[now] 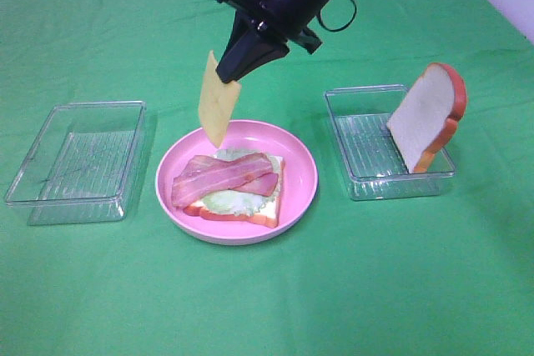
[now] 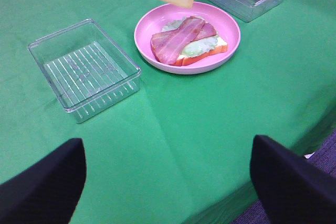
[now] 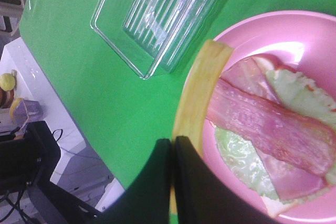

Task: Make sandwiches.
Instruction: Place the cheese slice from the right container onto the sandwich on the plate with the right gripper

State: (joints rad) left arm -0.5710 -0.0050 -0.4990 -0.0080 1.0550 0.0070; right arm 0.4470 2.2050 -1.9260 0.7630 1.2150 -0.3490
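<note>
Cloth [image 1: 267,314] of plain green covers the table, and on it stand two clear trays with the pink plate [image 1: 302,164] between them. The left tray [image 1: 75,210] holds nothing, while the right tray [image 1: 400,185] has a bread slice [image 1: 425,118] standing tilted at its right end. On the plate lies the open sandwich [image 1: 269,206]: bread under lettuce [image 1: 224,203] under two crossed bacon strips [image 1: 219,177]. The right gripper [image 1: 225,72], pressed together on the top edge of the cheese square [image 1: 217,110], hangs it on edge above the plate's far left rim. The stack lies below and toward the front, so the cheese probably needs carrying forward and laying flat. The left gripper [image 2: 167,145] is spread, empty and well apart from the plate.
</note>
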